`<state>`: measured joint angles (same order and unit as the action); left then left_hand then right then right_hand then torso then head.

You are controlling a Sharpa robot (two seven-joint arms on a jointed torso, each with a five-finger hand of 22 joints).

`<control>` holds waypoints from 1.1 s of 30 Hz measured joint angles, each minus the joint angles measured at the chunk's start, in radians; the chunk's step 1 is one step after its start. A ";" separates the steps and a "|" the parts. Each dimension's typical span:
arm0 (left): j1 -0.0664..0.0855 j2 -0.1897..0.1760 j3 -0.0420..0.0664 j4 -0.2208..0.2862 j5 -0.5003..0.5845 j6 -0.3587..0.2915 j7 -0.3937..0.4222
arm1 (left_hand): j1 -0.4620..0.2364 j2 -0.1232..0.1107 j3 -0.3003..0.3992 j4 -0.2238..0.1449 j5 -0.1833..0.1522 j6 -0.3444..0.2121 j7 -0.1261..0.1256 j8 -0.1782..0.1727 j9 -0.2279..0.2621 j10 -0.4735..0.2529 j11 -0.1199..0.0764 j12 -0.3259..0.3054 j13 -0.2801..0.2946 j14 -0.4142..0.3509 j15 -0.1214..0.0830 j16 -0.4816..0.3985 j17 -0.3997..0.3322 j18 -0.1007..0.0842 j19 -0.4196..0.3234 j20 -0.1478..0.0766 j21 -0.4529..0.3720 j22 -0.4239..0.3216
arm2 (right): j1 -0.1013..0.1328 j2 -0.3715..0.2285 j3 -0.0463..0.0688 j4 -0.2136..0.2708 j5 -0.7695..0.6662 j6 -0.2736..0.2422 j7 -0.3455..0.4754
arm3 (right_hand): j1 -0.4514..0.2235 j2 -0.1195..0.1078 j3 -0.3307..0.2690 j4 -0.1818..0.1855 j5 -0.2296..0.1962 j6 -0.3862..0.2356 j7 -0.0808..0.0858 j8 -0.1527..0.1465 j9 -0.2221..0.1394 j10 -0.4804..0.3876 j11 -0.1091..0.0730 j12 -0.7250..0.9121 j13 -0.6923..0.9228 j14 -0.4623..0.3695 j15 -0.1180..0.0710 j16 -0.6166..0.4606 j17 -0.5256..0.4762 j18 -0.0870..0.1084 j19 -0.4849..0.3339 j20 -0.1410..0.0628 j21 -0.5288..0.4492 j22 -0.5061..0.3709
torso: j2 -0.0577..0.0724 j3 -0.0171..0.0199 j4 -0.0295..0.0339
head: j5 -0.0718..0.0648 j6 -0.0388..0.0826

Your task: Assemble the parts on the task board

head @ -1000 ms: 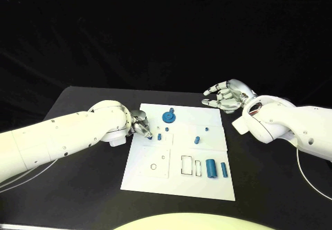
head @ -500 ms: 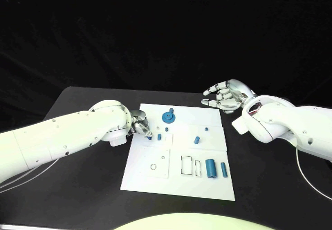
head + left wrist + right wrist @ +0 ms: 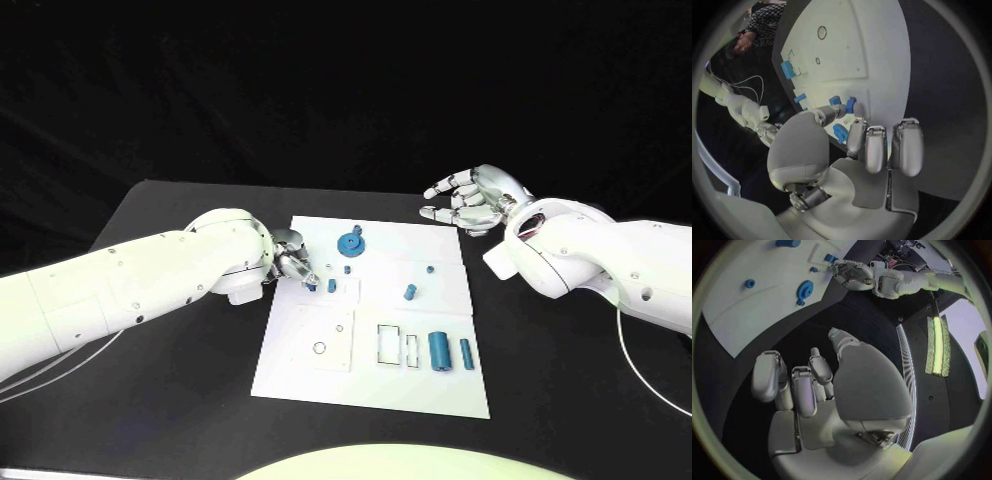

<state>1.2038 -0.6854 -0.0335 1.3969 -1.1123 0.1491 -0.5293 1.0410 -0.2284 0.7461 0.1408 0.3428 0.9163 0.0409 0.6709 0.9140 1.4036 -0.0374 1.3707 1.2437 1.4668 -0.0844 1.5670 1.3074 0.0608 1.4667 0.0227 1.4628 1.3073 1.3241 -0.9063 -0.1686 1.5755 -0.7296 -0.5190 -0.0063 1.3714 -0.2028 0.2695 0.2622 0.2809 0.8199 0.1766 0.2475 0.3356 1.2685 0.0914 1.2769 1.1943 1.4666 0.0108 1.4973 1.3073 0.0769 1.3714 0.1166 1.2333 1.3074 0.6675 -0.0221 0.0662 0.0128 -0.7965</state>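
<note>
The white task board (image 3: 378,390) lies mid-table. My left hand (image 3: 293,262) is low over its left edge and pinches a small blue peg (image 3: 312,287) between thumb and a finger, right beside a standing blue peg (image 3: 332,285). In the left wrist view the fingertips (image 3: 858,113) close on the small blue peg (image 3: 850,105). My right hand (image 3: 469,202) hovers off the board's far right corner, fingers loosely curled and apart, holding nothing. The right wrist view shows the right hand (image 3: 811,390) empty, with the left hand (image 3: 856,274) at the board (image 3: 748,310).
On the board are a blue gear-like disc (image 3: 351,243), a tiny peg (image 3: 430,269), an oblong piece (image 3: 410,292), a thick cylinder (image 3: 438,351) and a slim cylinder (image 3: 466,351). Rectangular slots (image 3: 391,343) and a ring hole (image 3: 319,348) lie near the front. Black table (image 3: 173,400) surrounds the board.
My left hand's fingertips have not moved, and the small blue peg is still between them. The right hand has not moved.
</note>
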 measured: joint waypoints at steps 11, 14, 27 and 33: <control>-0.001 0.000 -0.001 -0.003 -0.005 0.001 -0.003 | -0.011 -0.009 -0.045 0.025 0.000 0.020 -0.020 -0.006 -0.003 0.000 0.000 0.000 0.000 -0.003 -0.003 0.000 0.000 0.000 0.000 0.000 0.000 0.000 | 0.000 0.000 0.000 0.000 0.000 0.000 0.000 | 0.000 0.000 0.000 0.000 0.000 0.000 0.000 0.000 -0.001 0.000 0.000 0.000 0.000 0.000 0.000 0.000 0.001 0.000 0.000 0.000 0.000 0.001 | 0.000 -0.0002 0.0000 | 0.000 -0.001; -0.001 0.001 -0.001 -0.004 -0.007 0.002 -0.003 | -0.011 -0.009 -0.060 0.032 -0.001 0.023 -0.023 -0.006 -0.004 0.000 0.000 0.000 0.000 -0.003 -0.003 0.000 0.000 0.000 0.000 0.000 0.000 0.000 | 0.000 0.000 0.000 0.000 0.000 0.000 0.000 | 0.000 0.000 0.000 0.000 0.000 0.000 0.000 0.000 -0.001 0.000 0.000 0.000 0.000 0.000 0.000 0.000 0.001 0.000 0.000 0.000 0.000 0.001 | 0.000 -0.0002 0.0000 | 0.000 -0.001; -0.001 0.001 -0.001 -0.006 -0.016 0.009 -0.005 | -0.011 -0.009 -0.102 0.055 -0.006 0.026 -0.019 -0.016 -0.005 0.000 0.000 0.000 -0.001 -0.004 -0.003 0.000 0.000 0.000 0.000 0.000 0.000 0.000 | 0.000 -0.001 0.000 0.000 0.000 0.000 0.000 | 0.000 0.000 0.000 0.000 0.000 0.000 0.000 0.000 -0.001 0.000 0.000 0.000 0.000 0.000 0.000 0.000 0.001 0.000 0.000 0.000 0.000 0.001 | 0.000 0.0004 -0.0003 | -0.001 -0.002; -0.001 0.001 -0.001 -0.007 -0.020 0.012 -0.005 | -0.011 -0.009 -0.122 0.063 -0.006 0.028 -0.018 -0.017 -0.005 0.000 0.000 0.000 0.001 -0.004 -0.003 0.000 0.000 0.000 0.000 0.000 0.000 0.000 | 0.000 -0.002 0.000 0.000 0.000 0.000 0.001 | 0.000 0.000 0.000 0.000 0.000 0.000 0.000 0.000 -0.002 0.000 0.000 0.000 0.000 0.000 0.000 0.000 0.001 0.000 0.000 0.000 0.000 0.001 | 0.000 0.0005 -0.0006 | -0.001 -0.002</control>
<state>1.2024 -0.6842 -0.0345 1.3900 -1.1324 0.1607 -0.5348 1.0301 -0.2375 0.6244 0.2039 0.3368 0.9439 0.0233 0.6541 0.9088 1.4033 -0.0372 1.3707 1.2447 1.4633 -0.0876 1.5670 1.3074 0.0607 1.4668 0.0229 1.4628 1.3073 1.3241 -0.9080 -0.1686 1.5751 -0.7298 -0.5195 -0.0057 1.3714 -0.2027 0.2695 0.2621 0.2809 0.8199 0.1767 0.2475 0.3341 1.2685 0.0914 1.2769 1.1944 1.4666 0.0108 1.4973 1.3078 0.0770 1.3714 0.1166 1.2333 1.3079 0.6673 -0.0217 0.0657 0.0117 -0.7983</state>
